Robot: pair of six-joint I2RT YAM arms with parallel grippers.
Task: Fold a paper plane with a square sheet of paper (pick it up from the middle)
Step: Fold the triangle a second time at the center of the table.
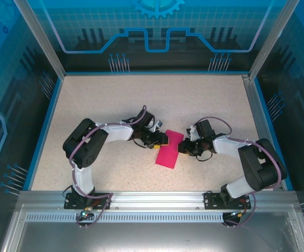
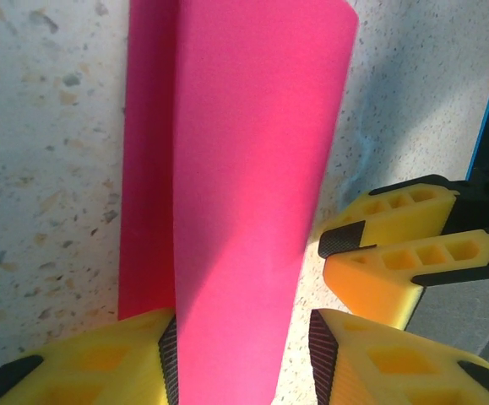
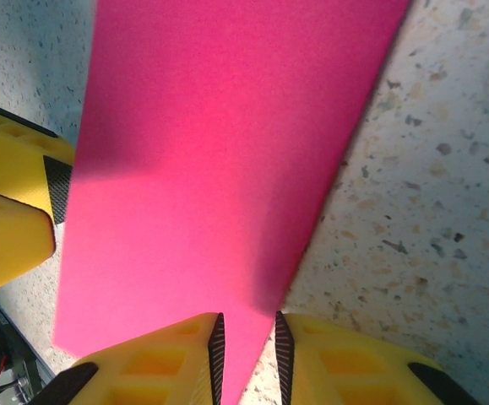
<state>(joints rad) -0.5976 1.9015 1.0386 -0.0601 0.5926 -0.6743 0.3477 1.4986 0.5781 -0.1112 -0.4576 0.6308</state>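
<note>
Dead centre, right gripper (image 3: 248, 339) is part open by the paper (image 1: 168, 149) at its far end; left gripper (image 2: 244, 337) gapes around it, long axis running nearward.

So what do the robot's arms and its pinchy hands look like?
The left arm and right arm have white links between chunky black joints, with a greyish-purple cable looping alongside. Both stand on black bases bolted to a silver rail. The left gripper and right gripper each have two yellow fingers with hollow cells and ribbed black pads.

Arms elbows-out, wrists inward: left tool (image 2: 244, 354) wide apart, right tool (image 3: 248, 350) tightly narrow.
</note>
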